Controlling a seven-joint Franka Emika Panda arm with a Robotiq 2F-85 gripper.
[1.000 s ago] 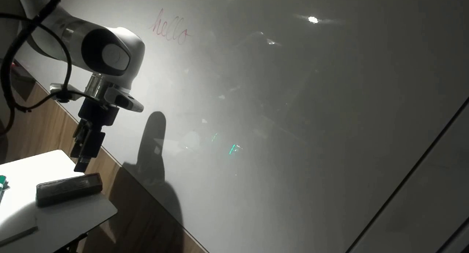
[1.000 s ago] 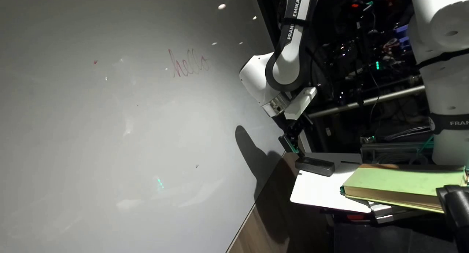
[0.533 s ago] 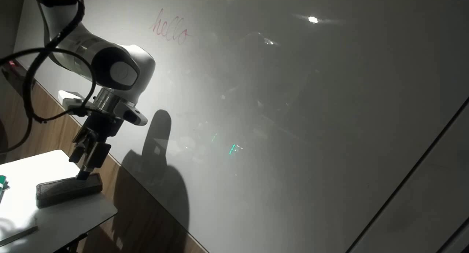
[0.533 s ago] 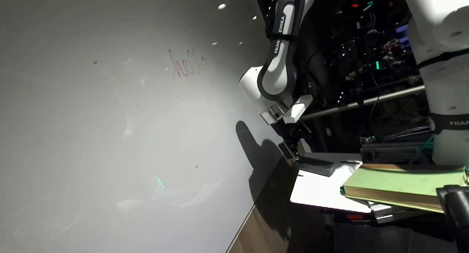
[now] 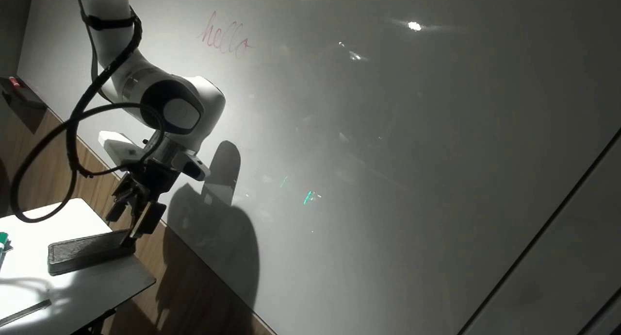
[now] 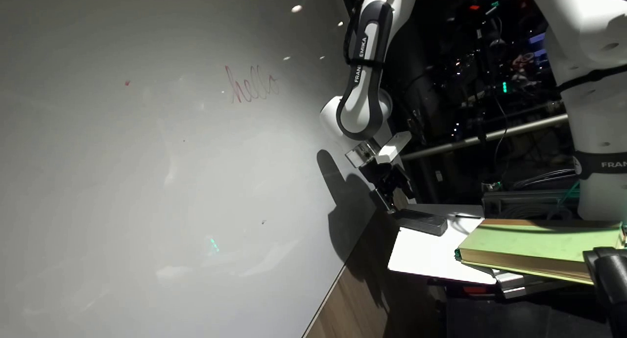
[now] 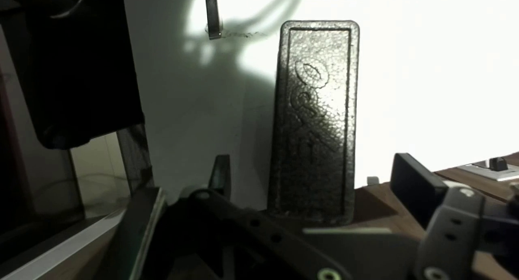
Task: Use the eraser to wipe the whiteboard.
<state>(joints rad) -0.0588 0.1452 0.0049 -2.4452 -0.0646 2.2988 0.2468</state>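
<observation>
The eraser [image 5: 87, 252] is a dark grey oblong block lying flat on the small white table. It also shows in an exterior view [image 6: 422, 222] and in the wrist view [image 7: 316, 121]. My gripper [image 7: 313, 166] is open, with one finger on each side of the eraser's near end and a gap on both sides. In both exterior views my gripper [image 5: 124, 228] [image 6: 397, 203] is low at the eraser's end by the board. Whether it touches the eraser cannot be told. The whiteboard [image 5: 388, 155] [image 6: 147, 181] carries red "hello" writing [image 5: 225, 36] [image 6: 252, 85].
The white table [image 5: 116, 281] also holds a green marker [image 5: 3, 240] and a thin dark stick [image 5: 24, 312]. A green book [image 6: 539, 245] lies at the table's side. A tray [image 5: 24, 93] with a red item sits at the board's lower edge. A white arm base [image 6: 605, 137] stands behind.
My gripper has moved down and towards the board-side end of the eraser. The arm has followed, and its shadow on the board has shifted. The eraser has not moved.
</observation>
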